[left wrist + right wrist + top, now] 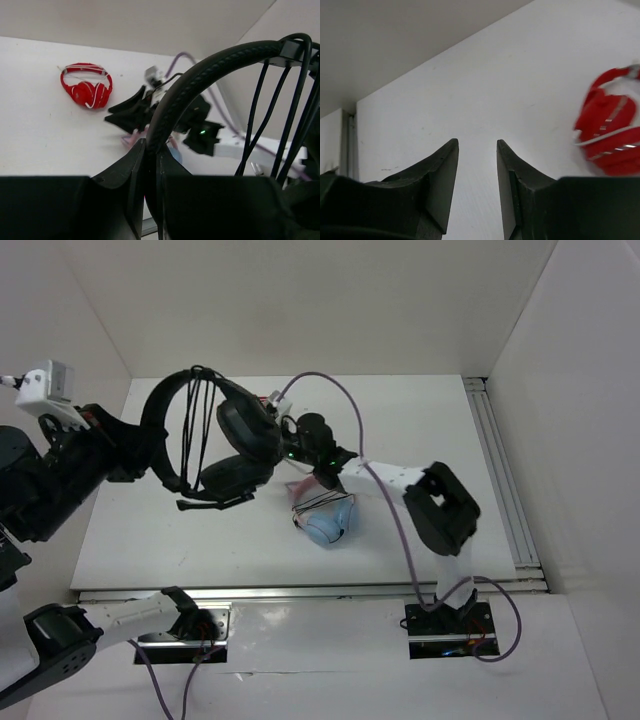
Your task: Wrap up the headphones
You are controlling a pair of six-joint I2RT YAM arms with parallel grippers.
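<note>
White walls enclose a white table [420, 430]. Black over-ear headphones [235, 440] with padded earcups and a boom microphone hang clear of the table at the left. The left claw [151, 150] holds them, pinching the ribbed headband [210, 70] between its fingers. Several strands of the thin black cable [260, 110] run across the headband arch, so the wrapping step is judged to be under way but not finished.

The right claw [477, 145] stands spread with nothing between its fingers. In the top view it sits just beside the earcups, and it faces the red headphones [610, 125] on the far part of the table.

Judged next move: the right claw must find the loose run of cable, close on it and carry it over the headband, with the left claw gripping steadily.

The free cable end cannot be located in any view. Pink-and-blue headphones [328, 522] lie on the table beneath the right arm, partly covered.
</note>
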